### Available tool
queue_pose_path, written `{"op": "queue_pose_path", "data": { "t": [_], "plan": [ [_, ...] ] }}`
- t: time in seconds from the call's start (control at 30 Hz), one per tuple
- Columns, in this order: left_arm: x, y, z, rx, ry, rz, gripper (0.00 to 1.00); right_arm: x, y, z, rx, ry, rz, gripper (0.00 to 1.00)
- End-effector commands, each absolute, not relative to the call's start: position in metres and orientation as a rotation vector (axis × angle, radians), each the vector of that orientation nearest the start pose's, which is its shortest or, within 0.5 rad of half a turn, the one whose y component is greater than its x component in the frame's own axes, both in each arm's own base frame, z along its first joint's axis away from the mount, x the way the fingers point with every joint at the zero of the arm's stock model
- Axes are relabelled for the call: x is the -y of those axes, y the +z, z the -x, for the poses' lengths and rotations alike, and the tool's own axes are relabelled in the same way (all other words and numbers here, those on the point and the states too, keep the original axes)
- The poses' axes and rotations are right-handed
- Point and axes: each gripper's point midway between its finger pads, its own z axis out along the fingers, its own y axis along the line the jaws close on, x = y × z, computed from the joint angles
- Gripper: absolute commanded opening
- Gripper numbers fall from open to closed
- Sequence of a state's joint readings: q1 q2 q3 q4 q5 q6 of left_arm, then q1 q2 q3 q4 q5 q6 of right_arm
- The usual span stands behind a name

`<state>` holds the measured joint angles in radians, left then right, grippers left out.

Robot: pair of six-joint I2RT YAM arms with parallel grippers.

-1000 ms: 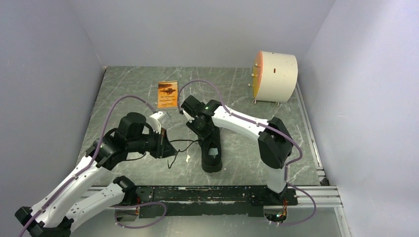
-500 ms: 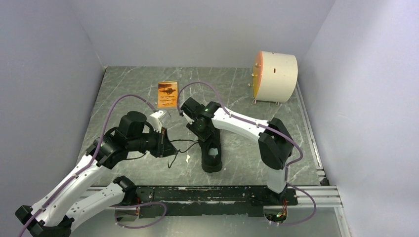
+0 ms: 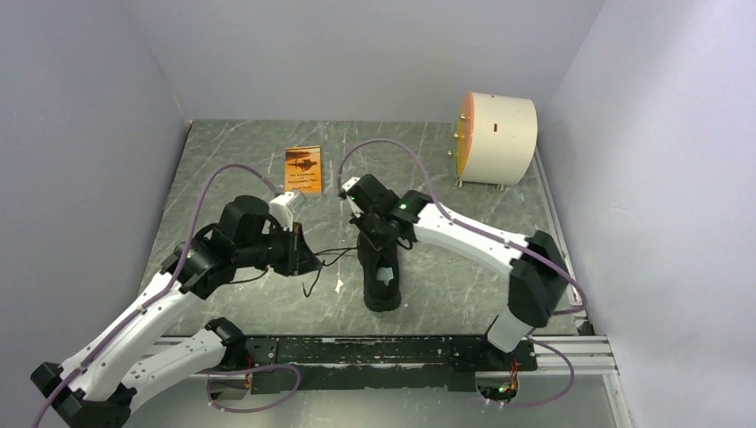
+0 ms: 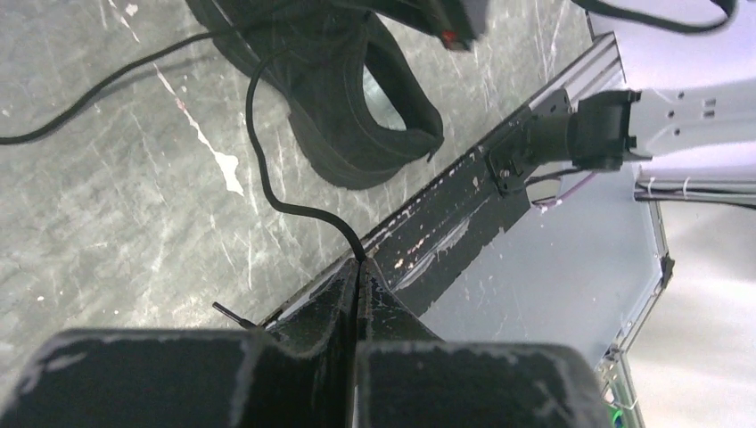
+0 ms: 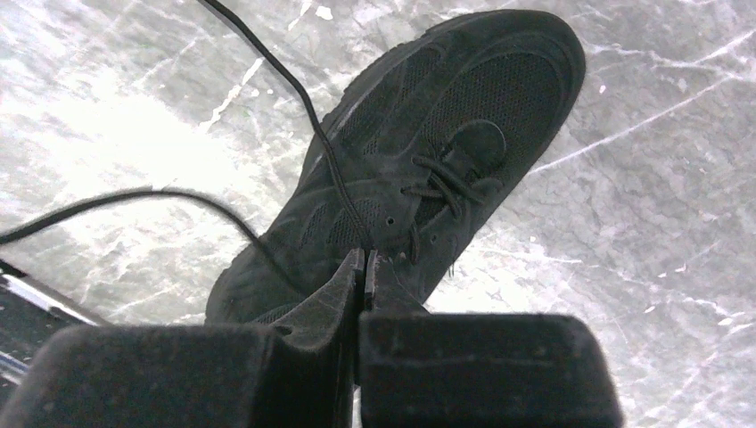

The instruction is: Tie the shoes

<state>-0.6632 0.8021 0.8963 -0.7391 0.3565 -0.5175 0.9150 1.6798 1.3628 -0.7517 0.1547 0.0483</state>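
The black sneaker [image 3: 383,285] sat on the table [image 3: 464,205] just ahead of our bases, toe pointing away. Our left gripper [image 4: 359,266] was pressed together on one lace [image 4: 258,134] out to the shoe's left, and our right gripper [image 5: 365,259] pinched the other lace [image 5: 308,107] just above the eyelets. We judged the tying barely begun: no knot or bow showed, so all of that was left.

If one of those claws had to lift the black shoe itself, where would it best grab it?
Probably the heel rim of the shoe, from straight above, one finger inside the opening and one outside. The shoe stands on its sole, opening up, and that rim looks thin enough to pinch. The left gripper and right gripper are each shut on a lace.
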Motion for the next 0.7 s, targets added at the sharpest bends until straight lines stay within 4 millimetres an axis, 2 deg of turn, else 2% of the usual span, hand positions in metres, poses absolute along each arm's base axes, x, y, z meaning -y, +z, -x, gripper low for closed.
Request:
{"op": "queue_pose_path", "data": {
  "t": [0.0,0.13,0.2,0.3,0.4,0.47,0.6,0.67],
  "plan": [
    [0.225,0.242,-0.176,-2.258,-0.979,-0.293,0.05,-0.297,0.145,-0.256,-2.290,0.326,0.921,0.00],
    [0.245,0.249,-0.222,-2.228,-0.972,-0.266,0.05,-0.301,0.150,-0.253,-2.239,0.424,0.890,0.00],
    [0.252,0.247,-0.248,-2.229,-1.000,-0.255,0.05,-0.303,0.154,-0.251,-2.211,0.465,0.887,0.00],
    [0.265,0.236,-0.278,-2.248,-1.134,-0.261,0.05,-0.306,0.157,-0.247,-2.176,0.524,0.889,0.00],
    [0.289,0.212,-0.296,-2.322,-1.270,-0.348,0.05,-0.306,0.162,-0.245,-2.150,0.549,0.873,0.00],
    [0.303,0.195,-0.296,-2.382,-1.338,-0.398,0.05,-0.305,0.168,-0.245,-2.125,0.558,0.861,0.00],
    [0.329,0.182,-0.282,-2.378,-1.478,-0.538,0.05,-0.305,0.173,-0.247,-2.101,0.573,0.844,0.00],
    [0.327,0.172,-0.282,-2.436,-1.386,-0.545,0.05,-0.302,0.171,-0.250,-2.111,0.555,0.830,0.00]
  ]
}}
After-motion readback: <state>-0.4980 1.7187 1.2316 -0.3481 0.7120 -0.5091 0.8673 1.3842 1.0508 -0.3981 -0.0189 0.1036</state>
